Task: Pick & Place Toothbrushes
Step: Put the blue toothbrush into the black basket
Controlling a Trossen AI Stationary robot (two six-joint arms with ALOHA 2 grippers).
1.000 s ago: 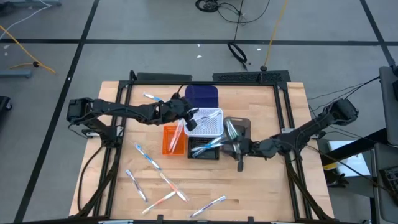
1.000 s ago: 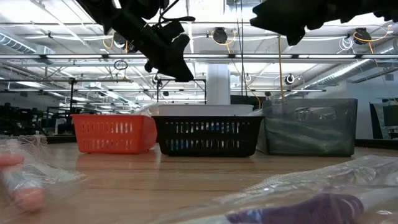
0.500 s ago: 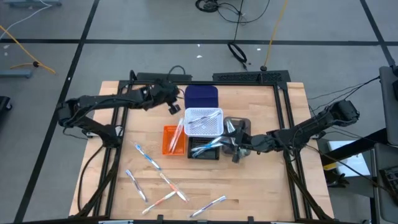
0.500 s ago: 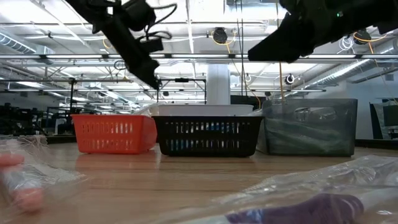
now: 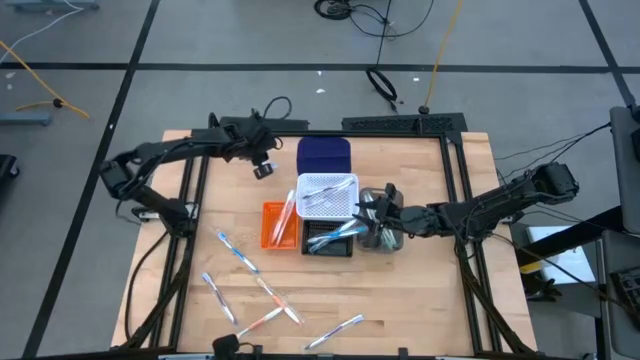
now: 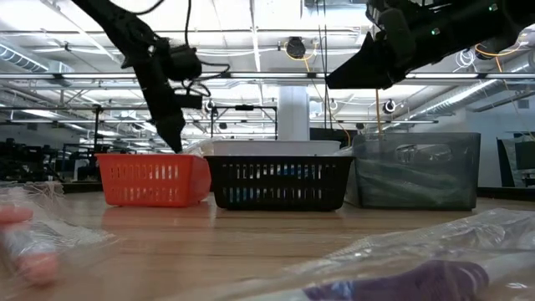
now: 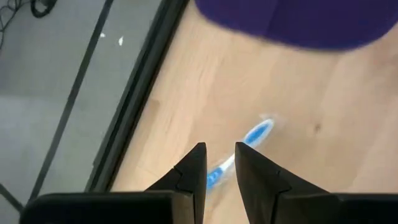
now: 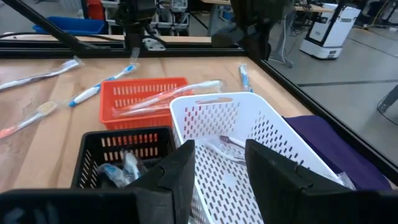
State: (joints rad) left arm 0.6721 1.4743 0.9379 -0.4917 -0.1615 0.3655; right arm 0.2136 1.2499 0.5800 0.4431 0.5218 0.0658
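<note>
My left gripper (image 5: 263, 168) is open and points down near the table's far left, just above a blue-handled toothbrush (image 7: 255, 134) that lies flat on the wood; I cannot tell whether the fingers touch it. My right gripper (image 5: 373, 214) is open and empty, hovering over the grey bin (image 5: 390, 238) and facing the white bin (image 8: 249, 137). Toothbrushes lie in the white bin (image 5: 328, 196), the black bin (image 5: 328, 241) and the orange bin (image 5: 280, 225). Several more toothbrushes (image 5: 236, 250) lie loose on the near left of the table.
A dark blue cloth (image 5: 324, 155) lies flat behind the white bin. The four bins stand tightly together mid-table. A black frame rail (image 7: 134, 93) runs along the table's far-left edge close to my left gripper. Bare wood lies on the table's right side (image 5: 440, 290).
My left gripper has swung from the white bin's left rim toward the table's far-left corner and come down over the blue toothbrush. My right gripper has moved from the near side of the grey bin toward the far edge, now over that bin.
</note>
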